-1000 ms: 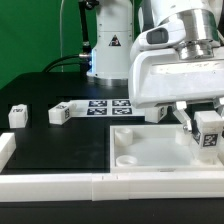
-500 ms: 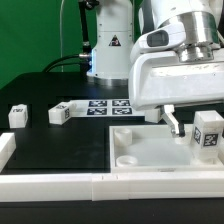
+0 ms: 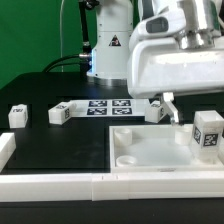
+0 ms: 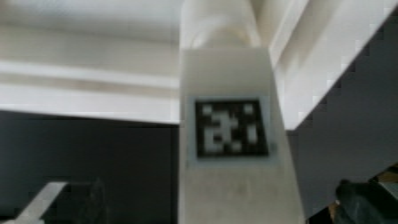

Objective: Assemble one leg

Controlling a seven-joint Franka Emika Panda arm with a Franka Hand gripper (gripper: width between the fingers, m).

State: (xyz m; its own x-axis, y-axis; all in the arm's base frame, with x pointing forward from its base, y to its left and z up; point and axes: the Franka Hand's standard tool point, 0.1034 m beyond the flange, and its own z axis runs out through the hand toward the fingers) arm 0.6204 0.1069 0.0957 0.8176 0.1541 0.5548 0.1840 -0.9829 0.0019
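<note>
A leg (image 3: 208, 131), a small white block with a black-and-white tag, stands upright on the right corner of the large white tray (image 3: 150, 150). My gripper (image 3: 190, 102) hangs above it, open and empty. One finger (image 3: 168, 108) shows to the exterior view's left of the leg, clear of it. In the wrist view the same leg (image 4: 228, 90) fills the middle with its tag facing the camera. It lies between my gripper's (image 4: 205, 212) widely spread fingertips (image 4: 43, 204), which do not touch it.
Two more legs (image 3: 18, 115) (image 3: 60, 113) lie on the black table at the exterior view's left. Another white block (image 3: 155, 113) sits behind the tray. The marker board (image 3: 105, 106) lies at the back. White rails (image 3: 50, 185) run along the front and left.
My gripper has let go of the leg and risen. The leg stays standing on the tray's corner.
</note>
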